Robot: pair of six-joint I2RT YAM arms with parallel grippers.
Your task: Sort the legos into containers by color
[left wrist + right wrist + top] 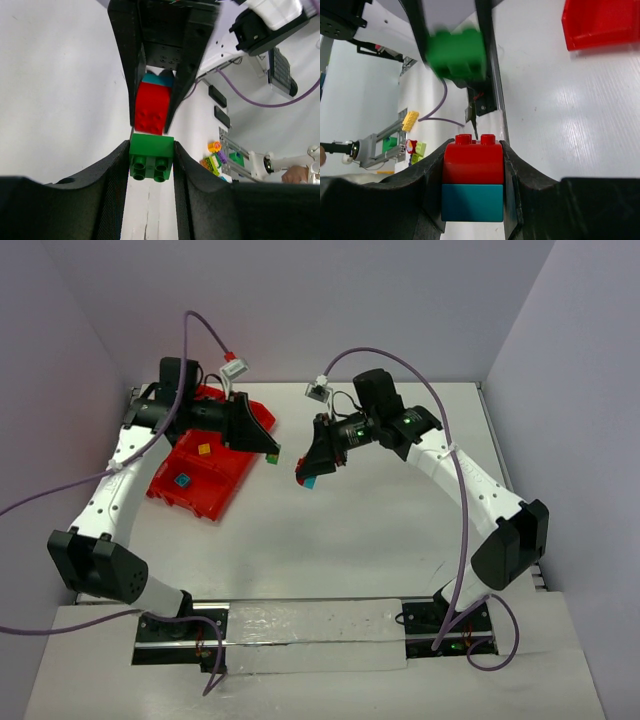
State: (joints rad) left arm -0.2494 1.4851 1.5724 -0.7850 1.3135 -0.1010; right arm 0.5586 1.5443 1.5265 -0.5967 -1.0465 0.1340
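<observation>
Left gripper (pixel 151 150) grips green brick (pixel 151 161) | right gripper (pixel 473 150) grips red-cyan stack (pixel 472 182) | tray (pixel 220 480), overhead and right wrist, apparently two bricks (pixel 204 450)

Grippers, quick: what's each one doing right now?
Left gripper: closed on a small green plastic lego brick.
Right gripper: closed on a stacked red-and-cyan plastic brick pair.

The top camera hangs high behind the near edge, looking down over the whole table (pixel 350 530) from well back. The two wrist cameras sit tight behind their own jaws and stare straight at each other (nose to nose, nearly). Both catch the green brick (pixel 151 157) and the red-and-cyan stack (pixel 152 107), which also show small in the overhead view.
</observation>
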